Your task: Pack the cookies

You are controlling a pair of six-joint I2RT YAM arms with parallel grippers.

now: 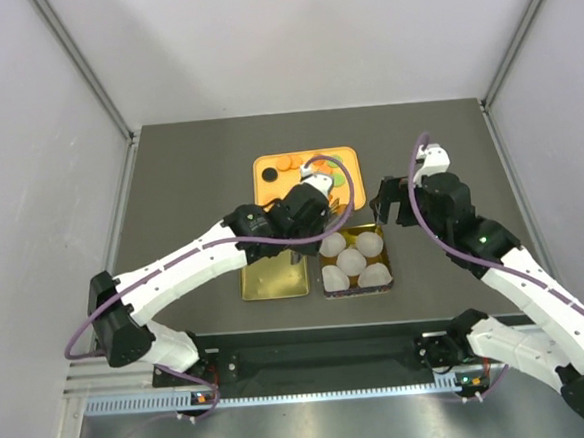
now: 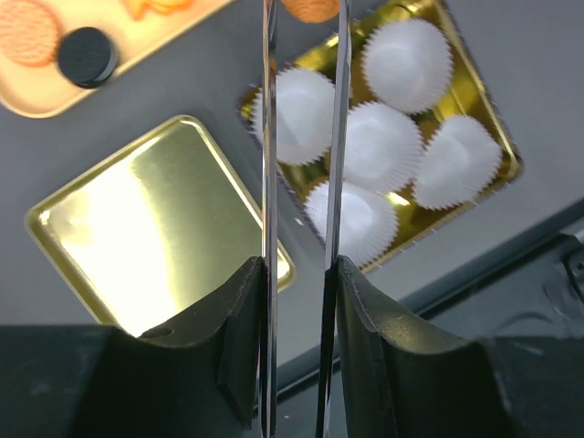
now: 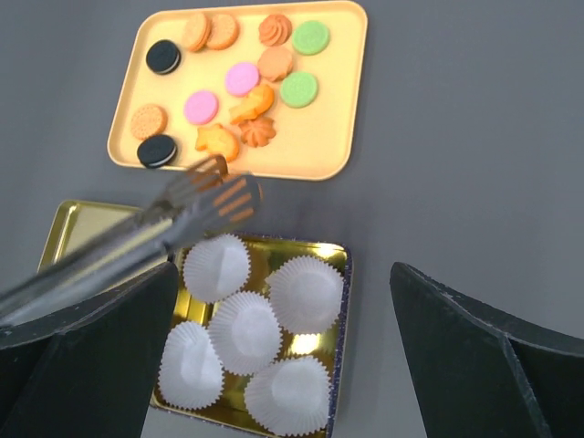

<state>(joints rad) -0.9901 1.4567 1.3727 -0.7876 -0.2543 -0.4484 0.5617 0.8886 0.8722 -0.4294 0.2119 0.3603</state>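
The cookies (image 3: pixel 242 78), orange, pink, green and black discs, lie on an orange tray (image 3: pixel 338 137) at the back of the table (image 1: pixel 343 160). My left gripper (image 2: pixel 299 269) is shut on metal tongs (image 2: pixel 266 137), which reach out over a gold tin (image 2: pixel 474 91) of white paper cups (image 2: pixel 392 146). An orange cookie (image 2: pixel 310 7) shows between the tong tips. In the right wrist view the slotted tong tips (image 3: pixel 214 196) hover between tray and tin. My right gripper (image 3: pixel 283 272) is open and empty above the tin's right side.
A shallow gold lid (image 2: pixel 137 228) lies left of the tin (image 1: pixel 274 278). The tin (image 1: pixel 355 260) holds several paper cups. Grey walls enclose the table on three sides. The arm bases stand at the near edge.
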